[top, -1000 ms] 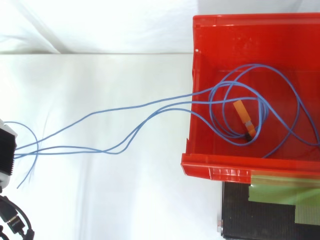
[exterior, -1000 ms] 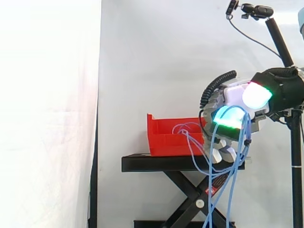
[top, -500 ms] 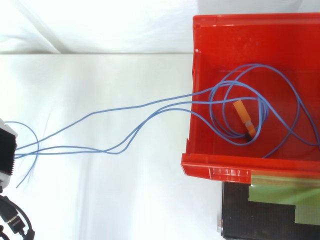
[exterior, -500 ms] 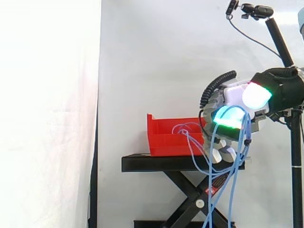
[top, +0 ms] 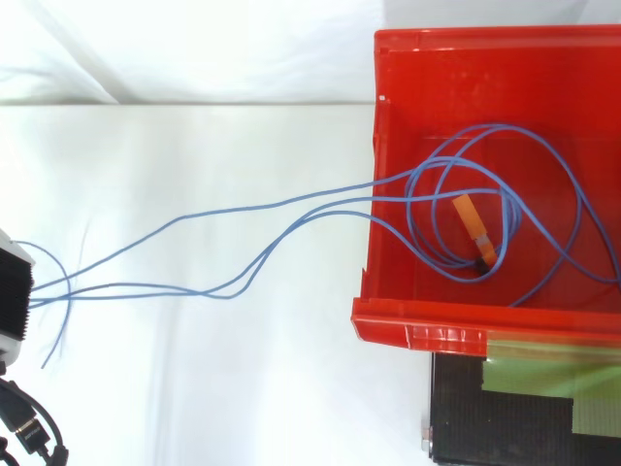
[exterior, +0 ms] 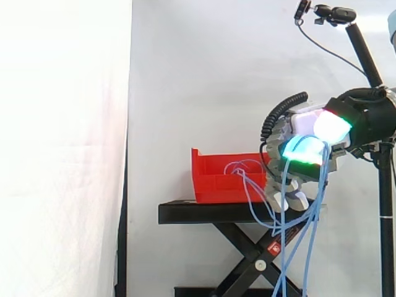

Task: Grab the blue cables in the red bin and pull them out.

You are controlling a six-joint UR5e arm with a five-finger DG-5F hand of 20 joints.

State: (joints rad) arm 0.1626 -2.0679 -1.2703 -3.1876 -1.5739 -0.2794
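Note:
The red bin (top: 417,330) stands on the black stand (exterior: 210,212). Blue cables (top: 243,209) coil inside the bin around an orange plug (top: 473,225), then run out over its left wall across the white surface. In the side view they stretch from the bin (exterior: 216,176) to my hand (exterior: 309,133), which hovers right of the bin and slightly above it. The hand is shut on the cables: they drape over its glowing cyan-green fingertips (exterior: 303,151) and hang down in long strands. The hand's edge (top: 12,291) shows at the top view's left border.
A white curtain (exterior: 62,148) hangs at the left. A camera on a black pole (exterior: 334,13) stands at the upper right behind the arm. The stand's scissor legs (exterior: 247,260) sit below the bin. Green tape marks the stand top (top: 543,364).
The hand has stayed in place with the cables. The hanging strands have swung, and the loose end near the hand has moved a little.

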